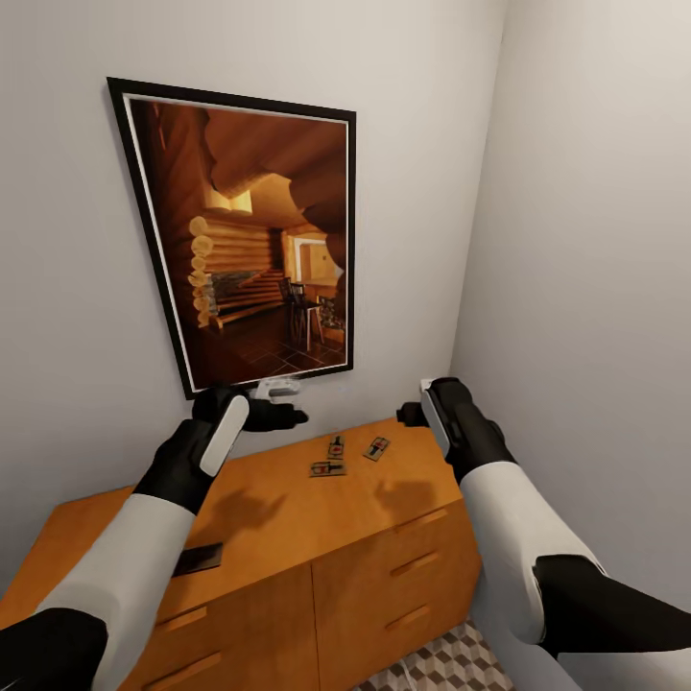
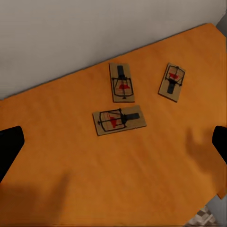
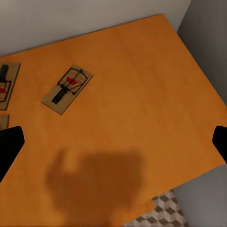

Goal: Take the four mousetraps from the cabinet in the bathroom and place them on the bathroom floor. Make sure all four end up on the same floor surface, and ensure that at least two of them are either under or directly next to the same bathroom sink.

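**Three mousetraps on the cabinet top, both grippers above and empty**

Three mousetraps lie flat on the cabinet [image 1: 288,518], clustered on the right half of its top near the back wall. The middle mousetrap [image 2: 121,82] lies closest to the wall; the nearer mousetrap [image 2: 119,120] lies just in front of it, crosswise, the two close but apart. The right mousetrap [image 2: 171,82] sits off to their right, clear of both, with bare wood between it and the cabinet's right end. A dark flat object [image 1: 197,559] lies near the front edge on the left half; what it is cannot be told.

The left gripper [image 1: 278,415] hangs above the top, left of the cluster and near the wall; the left wrist view looks down on all three traps with its fingertips wide apart at the frame's sides, holding nothing. The right gripper [image 1: 415,413] hangs over the right rear corner, fingertips likewise spread and empty, the right mousetrap below and to its left.

The cabinet stands in a corner: a framed cabin picture [image 1: 254,240] hangs above it and the side wall [image 1: 595,288] stands close beside its right end. A patch of cube-patterned bathroom floor [image 1: 441,667] shows below that end.
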Robot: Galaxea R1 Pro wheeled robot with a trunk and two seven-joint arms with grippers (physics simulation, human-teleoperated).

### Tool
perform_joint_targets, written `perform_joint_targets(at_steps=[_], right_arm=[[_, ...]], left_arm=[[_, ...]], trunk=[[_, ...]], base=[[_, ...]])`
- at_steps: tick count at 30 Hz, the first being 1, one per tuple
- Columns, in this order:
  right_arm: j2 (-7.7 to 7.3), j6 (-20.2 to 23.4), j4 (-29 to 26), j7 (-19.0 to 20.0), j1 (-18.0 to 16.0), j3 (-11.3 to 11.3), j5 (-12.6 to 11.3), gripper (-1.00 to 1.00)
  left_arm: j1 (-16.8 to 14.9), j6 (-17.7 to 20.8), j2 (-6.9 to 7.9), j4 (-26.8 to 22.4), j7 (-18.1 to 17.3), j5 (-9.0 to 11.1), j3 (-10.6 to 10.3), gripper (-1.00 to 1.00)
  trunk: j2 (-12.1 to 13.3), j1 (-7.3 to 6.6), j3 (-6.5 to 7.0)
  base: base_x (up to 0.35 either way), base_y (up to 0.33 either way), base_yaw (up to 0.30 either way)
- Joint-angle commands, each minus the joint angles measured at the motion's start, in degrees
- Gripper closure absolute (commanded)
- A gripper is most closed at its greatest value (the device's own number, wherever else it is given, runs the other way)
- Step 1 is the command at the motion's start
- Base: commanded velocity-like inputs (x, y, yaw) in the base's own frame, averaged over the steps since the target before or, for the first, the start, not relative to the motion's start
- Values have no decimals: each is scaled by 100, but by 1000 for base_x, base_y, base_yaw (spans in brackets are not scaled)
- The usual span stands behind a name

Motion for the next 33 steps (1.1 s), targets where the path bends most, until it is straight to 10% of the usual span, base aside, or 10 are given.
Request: perform_joint_targets(at_steps=[1,15,33], right_arm=[[7,-19,59,18,-2,-19,54,-100],[7,-473,601,-138,-2,31,60,-100],[7,-505,653,-181,-2,34,76,-100]], left_arm=[[-2,5,18,84,65,61,-6,-100],[-195,-729,100,1390,57,-485,-11,-100],[-264,-489,89,987,20,-674,18,-100]], trunk=[[-5,2,-3],[-5,2,-3],[-5,2,-3]], base=[[0,0,0],[0,0,0],[2,0,0]])
